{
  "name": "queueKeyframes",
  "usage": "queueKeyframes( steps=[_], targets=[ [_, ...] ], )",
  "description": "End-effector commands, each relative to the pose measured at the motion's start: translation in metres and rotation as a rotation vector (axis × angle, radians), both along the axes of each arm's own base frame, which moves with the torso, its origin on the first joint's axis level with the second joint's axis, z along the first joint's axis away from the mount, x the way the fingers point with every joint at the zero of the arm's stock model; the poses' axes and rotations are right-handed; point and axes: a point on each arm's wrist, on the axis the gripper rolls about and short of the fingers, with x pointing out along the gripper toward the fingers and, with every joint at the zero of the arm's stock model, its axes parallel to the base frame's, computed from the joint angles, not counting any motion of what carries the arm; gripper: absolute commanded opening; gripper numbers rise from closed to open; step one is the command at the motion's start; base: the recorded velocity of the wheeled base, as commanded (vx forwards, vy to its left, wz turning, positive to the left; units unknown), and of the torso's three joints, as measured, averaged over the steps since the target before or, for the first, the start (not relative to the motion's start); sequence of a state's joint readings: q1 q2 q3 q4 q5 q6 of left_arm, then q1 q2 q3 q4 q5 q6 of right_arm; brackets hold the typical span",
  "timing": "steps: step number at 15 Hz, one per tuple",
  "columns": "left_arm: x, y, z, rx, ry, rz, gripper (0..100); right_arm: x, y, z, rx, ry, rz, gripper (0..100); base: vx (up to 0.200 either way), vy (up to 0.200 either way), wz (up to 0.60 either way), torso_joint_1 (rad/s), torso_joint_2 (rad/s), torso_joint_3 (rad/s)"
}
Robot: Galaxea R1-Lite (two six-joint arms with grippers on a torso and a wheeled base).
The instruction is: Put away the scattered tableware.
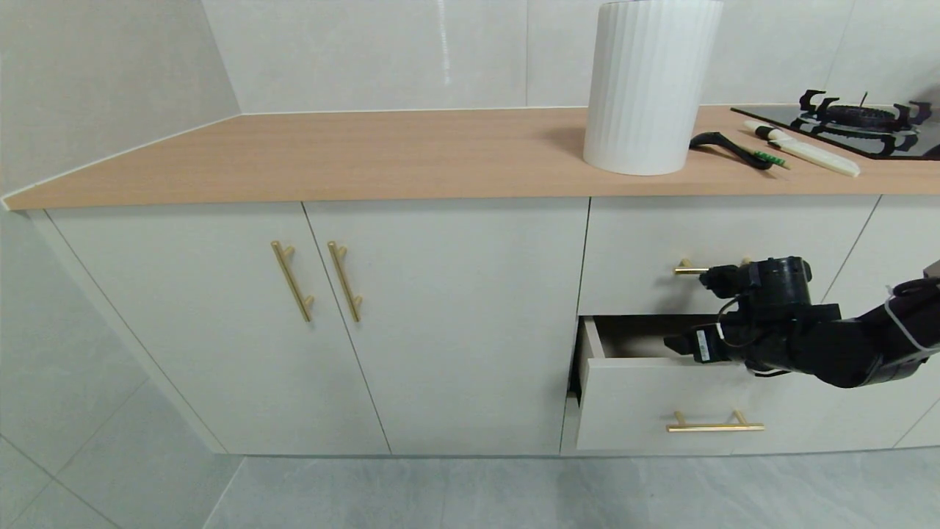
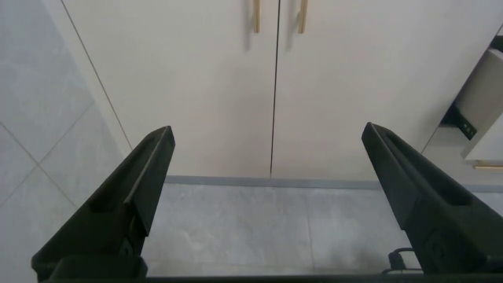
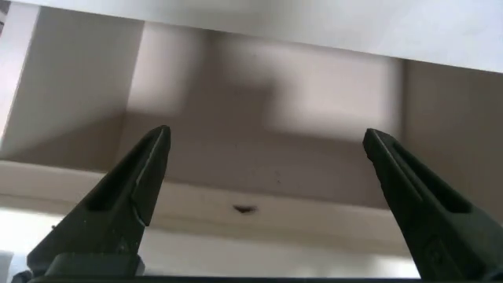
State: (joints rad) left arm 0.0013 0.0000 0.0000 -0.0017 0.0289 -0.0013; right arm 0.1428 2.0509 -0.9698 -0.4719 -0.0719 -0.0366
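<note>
On the wooden counter (image 1: 367, 158) lie a black-handled utensil with a green end (image 1: 728, 149) and a long white utensil (image 1: 806, 151), both to the right of a tall white ribbed container (image 1: 645, 84). Below them, the lower drawer (image 1: 661, 397) is pulled partly out. My right gripper (image 1: 698, 312) is at the drawer's opening, open and holding nothing. In the right wrist view its fingers (image 3: 130, 196) frame the bare drawer interior (image 3: 267, 157). My left gripper (image 2: 267, 130) is open and holds nothing, facing the cabinet doors (image 2: 275, 79) and the floor.
A gas hob (image 1: 859, 121) sits at the counter's far right. Two closed cabinet doors with gold handles (image 1: 316, 279) stand to the left of the drawers. A closed upper drawer (image 1: 727, 250) is above the open one. Grey tiled floor (image 1: 440, 492) lies in front.
</note>
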Motion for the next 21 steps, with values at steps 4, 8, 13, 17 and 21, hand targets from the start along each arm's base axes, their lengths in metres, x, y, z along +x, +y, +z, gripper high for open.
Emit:
queueKeyframes(
  steps=[4,8,13,17,21],
  targets=[
    [0.000,0.000,0.000,0.000,0.000,0.000,100,-0.009,0.002,-0.009,-0.008,0.039,0.009,100,0.000,0.000,0.00,0.000,0.00,0.000],
    [0.000,0.000,0.000,0.000,0.000,0.000,100,-0.039,0.002,-0.002,0.011,0.060,0.006,100,0.000,0.000,0.00,0.000,0.00,0.000],
    [0.000,0.000,0.000,0.000,0.000,0.000,100,-0.083,-0.006,-0.003,-0.003,0.115,-0.005,100,0.000,0.000,0.00,0.000,0.00,0.000],
    [0.000,0.000,0.000,0.000,0.002,0.000,100,-0.124,-0.007,-0.003,-0.015,0.150,0.010,100,0.000,0.000,0.00,0.000,0.00,0.000],
    [0.000,0.000,0.000,0.000,0.000,0.000,100,-0.159,-0.013,-0.001,-0.020,0.161,0.015,100,0.000,0.000,0.00,0.000,0.00,0.000]
  ],
)
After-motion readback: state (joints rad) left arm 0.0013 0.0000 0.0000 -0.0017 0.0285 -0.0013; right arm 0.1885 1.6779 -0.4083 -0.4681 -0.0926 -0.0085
